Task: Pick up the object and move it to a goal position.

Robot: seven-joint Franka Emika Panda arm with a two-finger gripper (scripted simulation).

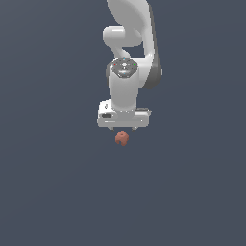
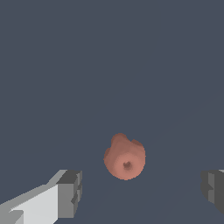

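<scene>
Exterior view, left to right: flat dark grey-blue table [image 1: 53, 192], bare on the exterior view's left. Near centre, white jointed robot arm [image 1: 126, 72] reaching down from the top edge, wrist pointing straight down. At its end, the broad white tool [image 1: 123, 129], two short dark fingertips just showing under the body, set apart. Directly beneath, small reddish-orange rounded lump with a dark notch [image 1: 122, 138], resting on the table, much narrower than the tool body. More bare table toward the exterior view's right. No goal marker visible anywhere.

Wrist view, left to right: white finger ending in a grey pad [image 2: 69, 193], then open table, then the lump [image 2: 125, 158], then open table again, then the second grey pad [image 2: 213, 190] partly cut off by the frame edge. Tool spread wide, holding nothing. Clear gap on both sides of the lump; no contact with either pad.

Key relation: lump lying straight below the tool, on the line between the two pads, a little nearer the first pad than the second. Seen from above, roughly round with a small bump on one side and a dark dimple facing the camera; no marked long axis, so wrist rotation probably of little consequence.

Judgement: approach stage, grasp not yet made. Next move likely a straight descent until the pads flank the lump, then closing. Slight off-centre position could nudge the lump sideways as the nearer pad meets it first. Rounded shape may roll or squirt out under a pinch set too high.
</scene>
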